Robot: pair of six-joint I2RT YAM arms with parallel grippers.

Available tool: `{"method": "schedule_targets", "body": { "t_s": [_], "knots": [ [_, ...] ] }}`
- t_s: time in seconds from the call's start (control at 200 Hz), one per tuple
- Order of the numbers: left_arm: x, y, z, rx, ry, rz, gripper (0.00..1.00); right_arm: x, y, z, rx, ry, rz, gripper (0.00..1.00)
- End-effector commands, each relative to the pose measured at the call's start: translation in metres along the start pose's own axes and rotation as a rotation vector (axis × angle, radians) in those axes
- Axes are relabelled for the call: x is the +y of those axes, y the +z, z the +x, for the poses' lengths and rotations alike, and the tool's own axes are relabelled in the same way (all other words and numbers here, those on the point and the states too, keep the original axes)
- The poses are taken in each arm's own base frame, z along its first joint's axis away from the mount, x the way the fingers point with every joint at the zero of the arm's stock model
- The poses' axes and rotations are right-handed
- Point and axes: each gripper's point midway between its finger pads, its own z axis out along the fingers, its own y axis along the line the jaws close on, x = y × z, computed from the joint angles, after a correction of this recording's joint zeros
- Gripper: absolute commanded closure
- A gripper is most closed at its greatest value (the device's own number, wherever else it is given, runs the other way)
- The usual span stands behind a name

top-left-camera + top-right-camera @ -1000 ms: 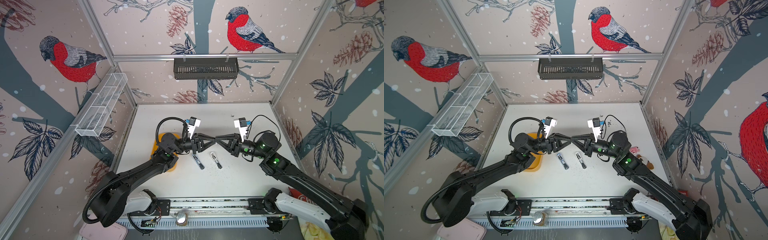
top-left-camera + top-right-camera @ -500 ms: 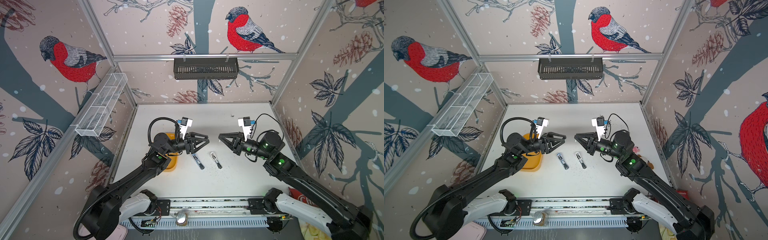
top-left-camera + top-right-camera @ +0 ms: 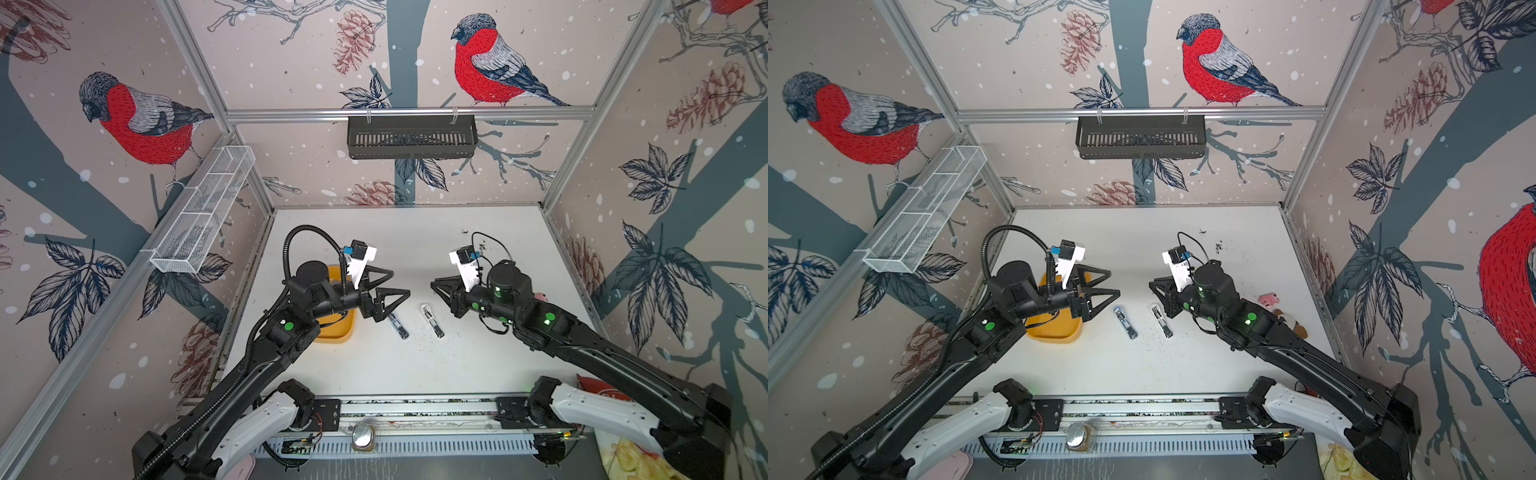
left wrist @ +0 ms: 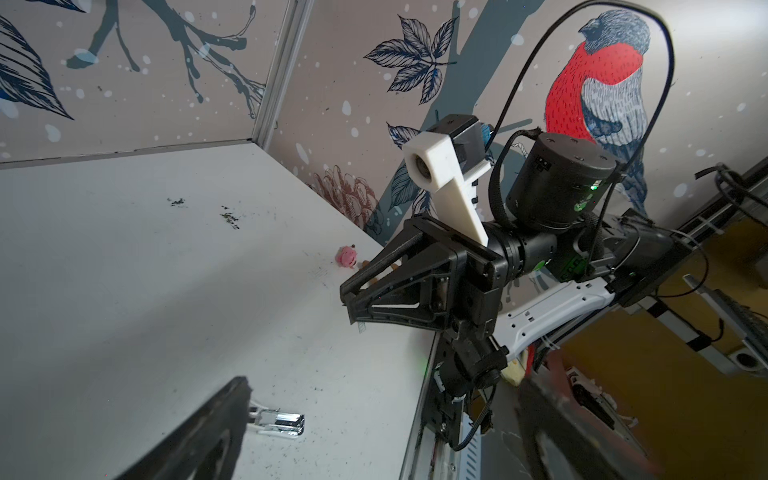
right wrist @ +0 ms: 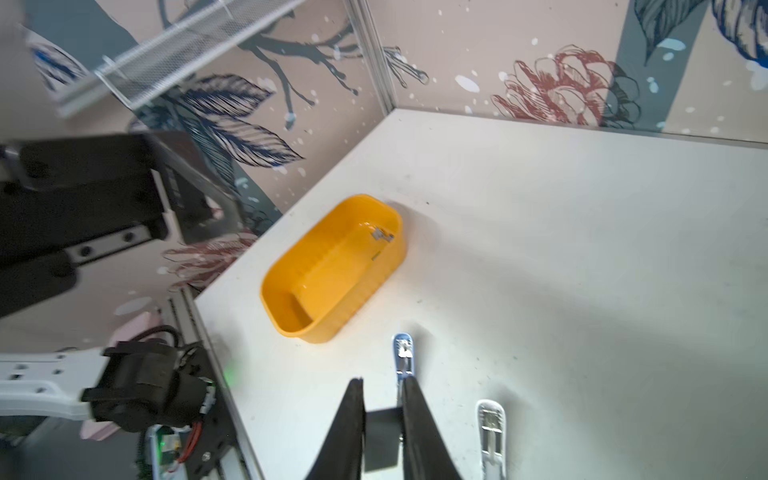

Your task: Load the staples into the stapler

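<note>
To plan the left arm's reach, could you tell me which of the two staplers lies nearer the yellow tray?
The blue-tipped stapler; it lies between the tray and the white-tipped stapler.

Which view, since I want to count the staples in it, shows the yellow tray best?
The right wrist view: the tray sits unobstructed, its inside open to the camera, with staples at one end. In both top views the left arm covers most of it. The left wrist view misses it.
</note>
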Motion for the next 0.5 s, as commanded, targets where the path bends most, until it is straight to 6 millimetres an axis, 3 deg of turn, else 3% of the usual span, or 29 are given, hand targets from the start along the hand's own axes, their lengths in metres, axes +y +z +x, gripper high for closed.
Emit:
{"method": "schedule_targets", "body": {
  "t_s": [0.0, 0.495],
  "knots": [
    [0.014, -0.010, 0.012, 0.016, 0.060, -0.098, 0.01, -0.024, 0.007, 0.020, 0.046, -0.089, 0.171, 0.82],
    [0.024, -0.015, 0.031, 0.036, 0.086, -0.144, 0.01, -0.046, 0.033, 0.083, 0.203, -0.132, 0.277, 0.82]
  ]
}}
